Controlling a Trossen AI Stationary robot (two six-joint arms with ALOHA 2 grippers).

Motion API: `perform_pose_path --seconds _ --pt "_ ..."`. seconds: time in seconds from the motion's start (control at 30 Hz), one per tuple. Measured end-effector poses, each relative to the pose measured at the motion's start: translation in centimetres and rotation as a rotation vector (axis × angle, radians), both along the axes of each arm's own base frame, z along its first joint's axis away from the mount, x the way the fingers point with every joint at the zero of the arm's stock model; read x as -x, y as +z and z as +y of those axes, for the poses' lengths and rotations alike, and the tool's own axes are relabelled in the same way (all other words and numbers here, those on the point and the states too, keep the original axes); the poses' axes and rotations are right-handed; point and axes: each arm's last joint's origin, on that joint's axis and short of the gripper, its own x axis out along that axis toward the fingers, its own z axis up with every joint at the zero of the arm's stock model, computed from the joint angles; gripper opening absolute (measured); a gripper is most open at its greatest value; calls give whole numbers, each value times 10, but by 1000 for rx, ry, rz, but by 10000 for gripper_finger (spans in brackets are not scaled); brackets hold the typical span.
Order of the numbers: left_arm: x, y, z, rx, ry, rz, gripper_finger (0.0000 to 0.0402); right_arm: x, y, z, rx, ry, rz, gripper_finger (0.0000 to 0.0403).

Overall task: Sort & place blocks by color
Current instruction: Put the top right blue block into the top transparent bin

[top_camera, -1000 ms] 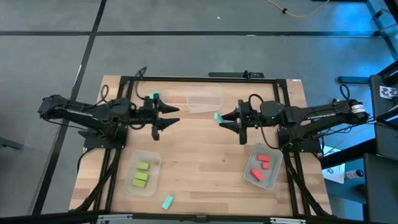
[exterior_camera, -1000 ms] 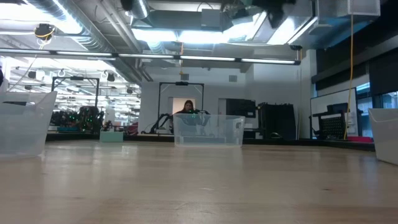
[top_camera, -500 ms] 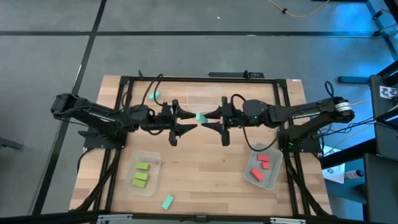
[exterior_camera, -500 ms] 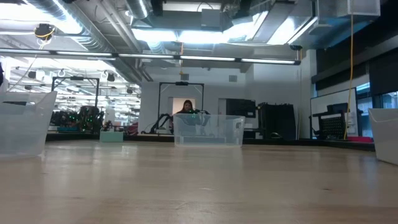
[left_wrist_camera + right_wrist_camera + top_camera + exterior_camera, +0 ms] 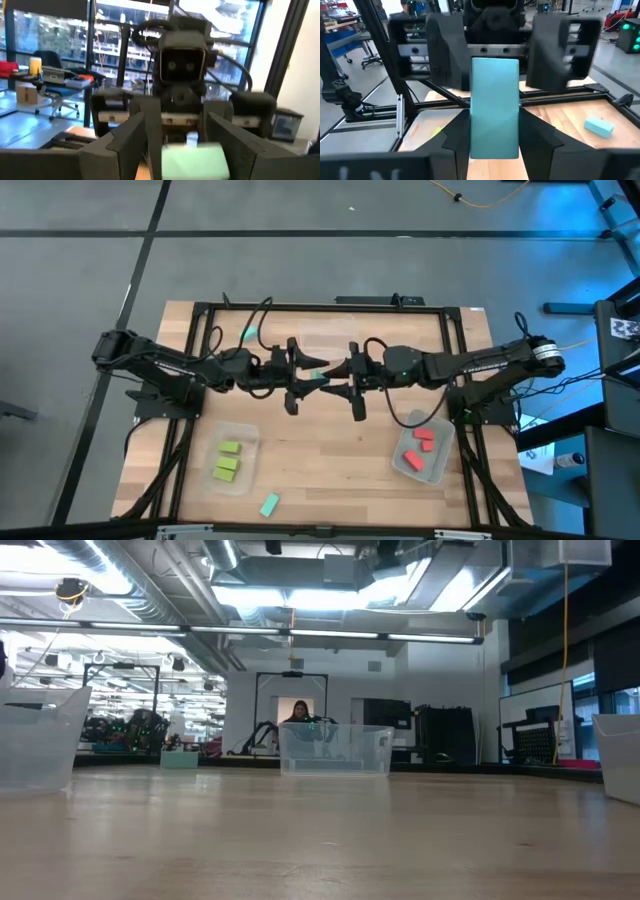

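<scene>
A teal block hangs in the air over the table's middle, between my two grippers. My right gripper is shut on it. My left gripper faces it, open, its fingers standing either side of the block's free end without touching. In the left wrist view the block shows pale between the fingers. A second teal block lies flat at the far left, a third at the near edge. Three lime green blocks and three red-pink blocks lie in tubs. My right gripper pinches the teal block by its near end between the two fingers. The fingers come level from the table's right and lie along the block. It is lifted clear of the table, and its free end sticks out toward the left gripper.
An empty clear tub stands at the far middle, just behind both grippers, and shows in the low view. The green blocks' tub is near left, the red-pink blocks' tub near right. Bare wood lies between them.
Both grippers have moved toward each other over the table's middle. The right one has carried the teal block toward the left edge, and the left one has moved toward the right. The block's free end now stands between the left gripper's open fingers.
</scene>
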Motion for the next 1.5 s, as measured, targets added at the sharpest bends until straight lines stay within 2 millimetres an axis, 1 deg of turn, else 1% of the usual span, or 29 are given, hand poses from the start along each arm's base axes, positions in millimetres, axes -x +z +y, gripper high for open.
perform_pose_path --seconds 0.1,0.2,0.37,0.47,0.6,0.73,0.9,0.93,1.13,1.27,1.3,1.33,1.37,1.43,1.5 --pt "6 2 0 -7 -15 46 202 6 8 -1 0 -2 -31 130" --pt "12 8 1 -7 -16 35 202 10 16 -1 8 -1 -81 130" --pt "15 12 1 -4 -7 0 202 8 14 -1 13 -2 -75 130" --pt "14 11 1 2 -9 6 202 7 13 -1 7 -2 -70 130" --pt "11 9 0 3 -25 2 200 6 16 -1 16 -8 -105 130" --pt "12 10 0 3 -26 -8 180 6 16 -2 19 -9 -115 130" --pt "12 11 1 -8 -16 -18 125 6 16 -2 13 -19 -107 130" --pt "12 11 1 -8 -15 -18 120 6 16 -2 13 -19 -109 130" --pt "12 11 1 -4 -18 -15 120 6 15 -2 12 -18 -102 130" --pt "16 11 3 -7 -8 22 120 7 15 -2 13 -14 -93 130" --pt "17 11 5 -8 -5 36 120 7 14 -2 11 -15 -87 134" --pt "19 12 6 -8 -6 53 120 7 14 -2 -1 -21 -82 152" --pt "23 13 8 -9 5 72 120 9 13 -3 -20 -38 -59 177" --pt "32 21 12 -7 27 65 120 16 20 -4 -59 -59 -68 238" --pt "42 24 14 -9 45 107 120 23 22 -5 -78 -65 -27 291"
